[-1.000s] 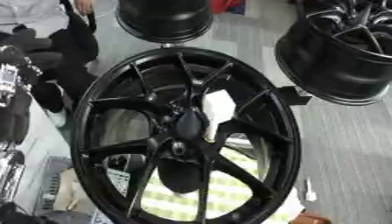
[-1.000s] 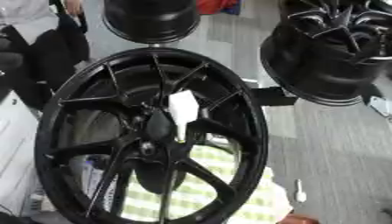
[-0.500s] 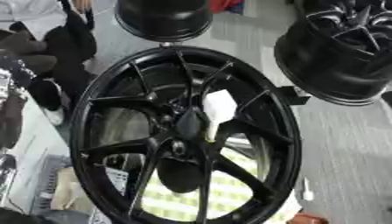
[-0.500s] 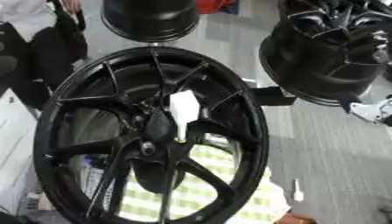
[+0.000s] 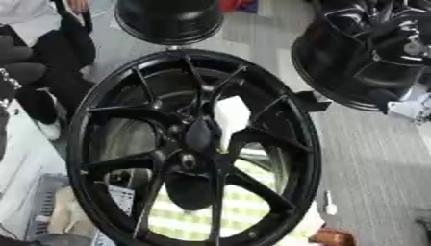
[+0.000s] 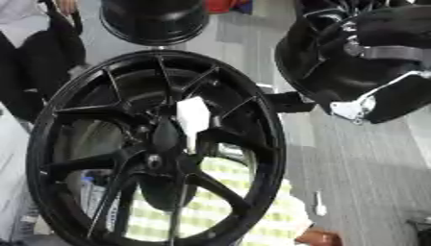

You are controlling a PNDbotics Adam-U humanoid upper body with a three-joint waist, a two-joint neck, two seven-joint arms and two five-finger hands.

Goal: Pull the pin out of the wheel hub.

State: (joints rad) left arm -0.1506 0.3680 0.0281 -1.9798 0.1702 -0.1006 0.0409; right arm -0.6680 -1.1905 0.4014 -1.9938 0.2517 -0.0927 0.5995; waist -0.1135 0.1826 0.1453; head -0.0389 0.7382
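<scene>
Wheel hub (image 5: 195, 144) lies flat, centre of view, big black multi-spoke rim. White piece (image 6: 193, 117) at the spokes by the centre bore, probably the pin; can't confirm. Nothing touching it. My right arm is entering top right, black with white trim; right hand (image 6: 358, 106) barely readable, can't tell finger state. Left hand partly visible. Step: approach, no grasp yet. Next: bring the hand down-left to the white piece, pinch, pull straight out. Versus 1 s ago: arm was absent, now in frame.
</scene>
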